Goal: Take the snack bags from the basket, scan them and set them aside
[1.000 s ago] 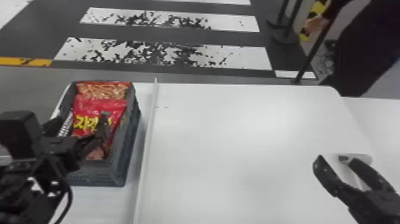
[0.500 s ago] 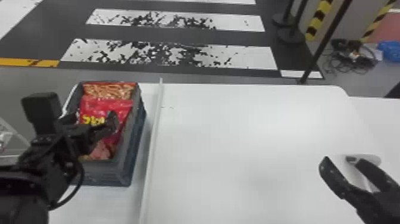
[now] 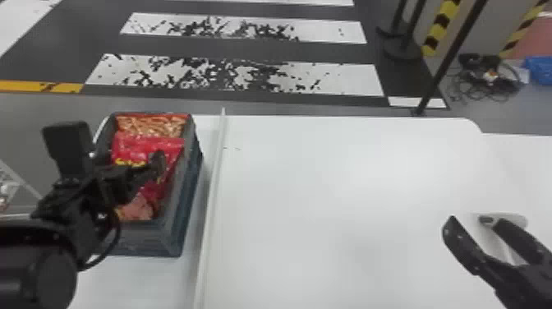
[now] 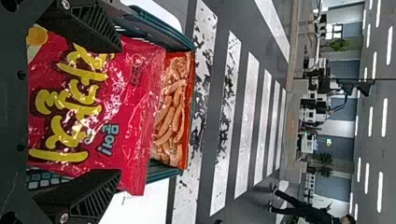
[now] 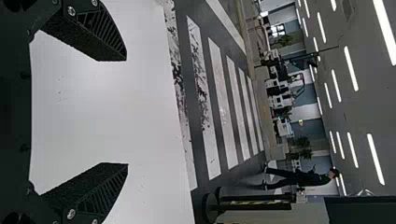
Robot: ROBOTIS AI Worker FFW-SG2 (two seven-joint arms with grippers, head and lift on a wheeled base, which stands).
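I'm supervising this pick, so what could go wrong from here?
The left gripper has its open fingers beside the basket's wall, so one might catch there. The red bag overlaps the orange-edged bag, so both may come up. Its wrinkled film could slip.

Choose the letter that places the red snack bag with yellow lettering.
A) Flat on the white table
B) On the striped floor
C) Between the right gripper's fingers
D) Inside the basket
D: the red bag sits within the walls of the basket, with the left gripper at it.
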